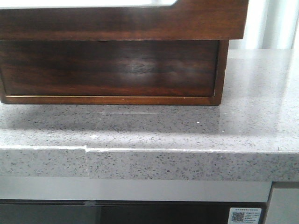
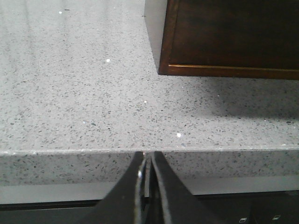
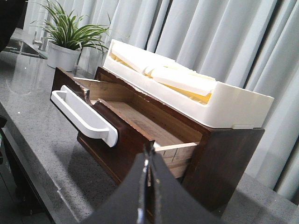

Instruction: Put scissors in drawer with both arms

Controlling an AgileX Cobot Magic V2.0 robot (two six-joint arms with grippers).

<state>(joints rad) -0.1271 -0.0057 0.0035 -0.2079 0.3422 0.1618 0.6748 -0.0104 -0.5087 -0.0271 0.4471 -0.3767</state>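
Observation:
The drawer stands pulled out of the dark wooden box and overhangs the counter in the front view. In the right wrist view the drawer is open, with a white handle and a bare wooden inside. The scissors show in no view. My right gripper is shut, in the air in front of the drawer's near corner, with nothing seen between the fingers. My left gripper is shut, low at the counter's front edge, left of the box. Neither gripper shows in the front view.
A white tray of cream pieces sits on top of the box. A potted plant and a sink stand beyond the box. The speckled grey counter has a front edge with a dark opening below it.

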